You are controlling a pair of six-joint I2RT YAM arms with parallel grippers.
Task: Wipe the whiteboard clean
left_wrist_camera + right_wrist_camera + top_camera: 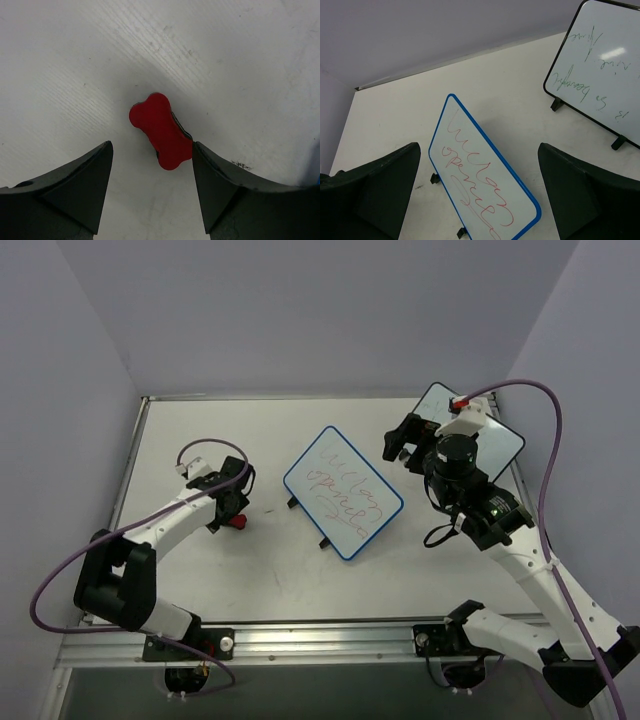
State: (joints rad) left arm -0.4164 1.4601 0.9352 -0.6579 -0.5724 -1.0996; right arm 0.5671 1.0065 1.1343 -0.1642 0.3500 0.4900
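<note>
Whiteboard (343, 492) is standing on its feet mid-table, red scribble across it. Left claw (232, 502) is hanging at its 9 o'clock, fingers apart, just above a red bone-shaped eraser (161, 131). Right claw (408, 440) is hovering at the whiteboard's 2 o'clock, fingers wide apart and gripping nothing, a dark-rimmed board (495, 430) just beyond it.

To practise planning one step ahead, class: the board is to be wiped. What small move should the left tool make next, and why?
Probably lower the left tool to the red eraser: it lies on the table below the open jaws, ungripped, and the blue-rimmed whiteboard carries red writing.
</note>
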